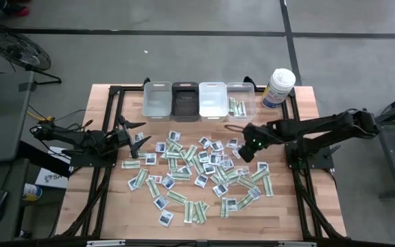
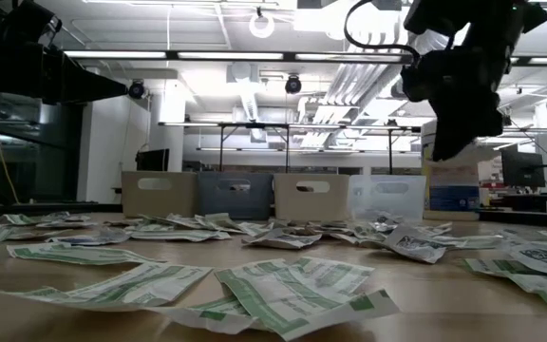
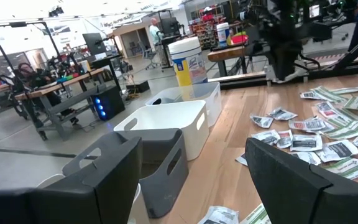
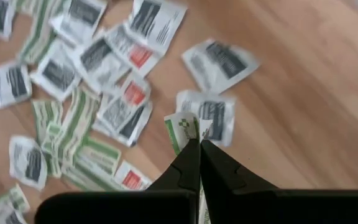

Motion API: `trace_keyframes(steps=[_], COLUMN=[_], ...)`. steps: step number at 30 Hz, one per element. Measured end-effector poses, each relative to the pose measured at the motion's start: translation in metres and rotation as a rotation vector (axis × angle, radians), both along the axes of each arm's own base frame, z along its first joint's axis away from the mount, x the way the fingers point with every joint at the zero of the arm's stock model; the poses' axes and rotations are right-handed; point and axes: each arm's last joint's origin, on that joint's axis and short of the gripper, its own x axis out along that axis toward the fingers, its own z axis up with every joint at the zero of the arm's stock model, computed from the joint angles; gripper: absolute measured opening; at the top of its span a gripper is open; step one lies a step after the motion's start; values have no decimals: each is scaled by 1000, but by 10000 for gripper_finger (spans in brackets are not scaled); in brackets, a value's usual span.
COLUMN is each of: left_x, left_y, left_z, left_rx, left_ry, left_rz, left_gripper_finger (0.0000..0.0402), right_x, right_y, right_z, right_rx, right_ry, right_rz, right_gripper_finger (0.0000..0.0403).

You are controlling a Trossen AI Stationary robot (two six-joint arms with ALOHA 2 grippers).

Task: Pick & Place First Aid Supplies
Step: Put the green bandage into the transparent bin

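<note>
The right gripper, lifted above the pile's 1 o'clock edge, is pinched closed on a green-and-white strip packet. The other first aid supplies lie scattered mid-table; their print is too small to read. The left gripper waits at 9 o'clock, jaws apart. The canister, at 1 o'clock, has an unreadable blue-and-yellow label.

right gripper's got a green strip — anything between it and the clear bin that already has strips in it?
Nothing visible. The right gripper, shut on a green-and-white strip, hangs above the packet pile; only bare tabletop lies between it and the clear bin.
</note>
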Motion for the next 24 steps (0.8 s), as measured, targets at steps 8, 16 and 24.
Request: trace_keyframes(steps=[8, 16, 24], left_x=[0, 0, 0], left_y=[0, 0, 0], left_z=[0, 0, 0], left_rx=[0, 0, 0], left_ry=[1, 0, 1], left_rz=[0, 0, 0], left_gripper_finger=[280, 280, 280], right_x=[-2, -3, 8], right_y=[-34, -87, -137], right_z=[8, 37, 37], right_rx=[-3, -85, -115], right_ry=[-68, -143, -85], right_rz=[-94, -284, -421], right_gripper_finger=[0, 0, 0])
